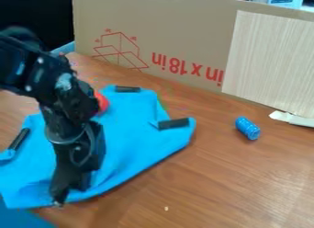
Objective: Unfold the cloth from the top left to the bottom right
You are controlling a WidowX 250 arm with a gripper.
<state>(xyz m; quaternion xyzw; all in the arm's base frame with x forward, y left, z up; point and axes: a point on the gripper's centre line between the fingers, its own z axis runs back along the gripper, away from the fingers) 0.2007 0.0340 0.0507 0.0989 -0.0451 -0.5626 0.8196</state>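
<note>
While the black arm [73, 96] slants in over the left side of the desk [245, 185], it hides part of the blue cloth [131, 144] and partly covers a round red thing [102, 103] near the cloth's far side. The cloth lies across the left part of the desk and reaches its near left corner, with folds and dark strips [173, 124] at its edges. The gripper [60, 199] points down at the cloth's near edge; I cannot tell whether it is open or closed, or has hold of any fabric. Well apart from the cloth, towards the desk's right edge, lies a small blue cylinder [248, 128]. The desk is brown with wood grain. Along its far edge stands a cardboard panel [184, 34] with red print, a pale wood-grain board [270, 61] against it and a white scrap [293, 118] at the board's foot
</note>
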